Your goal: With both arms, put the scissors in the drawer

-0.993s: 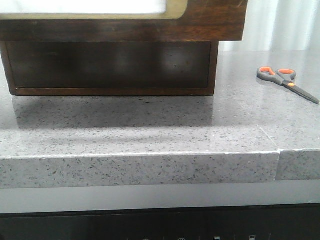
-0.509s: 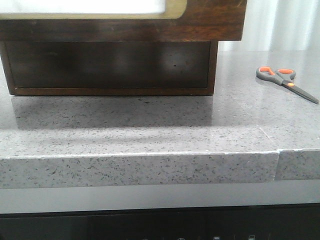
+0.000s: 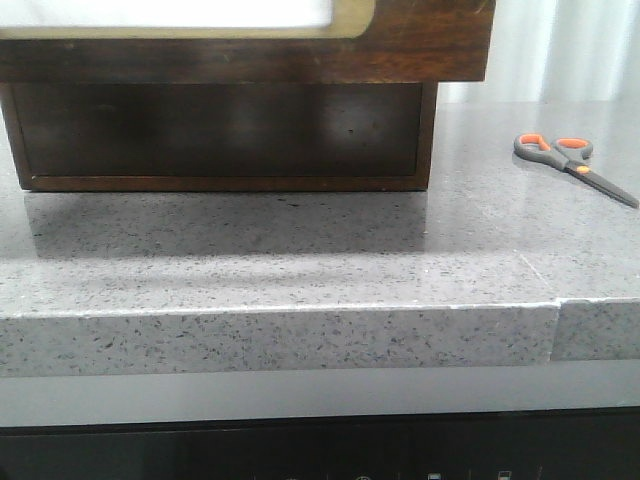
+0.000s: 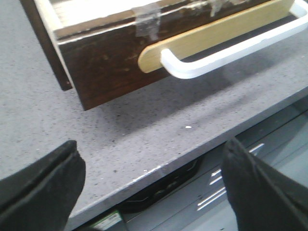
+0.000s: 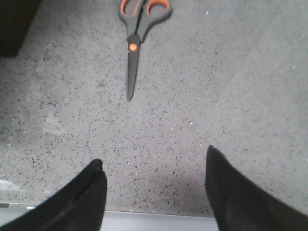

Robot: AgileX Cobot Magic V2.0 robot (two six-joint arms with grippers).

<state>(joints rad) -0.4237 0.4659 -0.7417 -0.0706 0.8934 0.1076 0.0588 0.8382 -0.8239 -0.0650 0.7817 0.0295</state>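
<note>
Scissors are seen lying flat on the grey tabletop, blades closed, well apart from the drawer. Nearest, the right hand is held wide open and empty above bare stone; the left hand is likewise spread, gripping nothing, before the drawer's white handle. A slip is judged likely, since thin flat blades could skate from under closing fingers.

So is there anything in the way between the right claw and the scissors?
No, nothing visible. Only bare speckled countertop lies between the open right claw and the scissors, which lie flat with their closed blades pointing back toward the claw.
</note>
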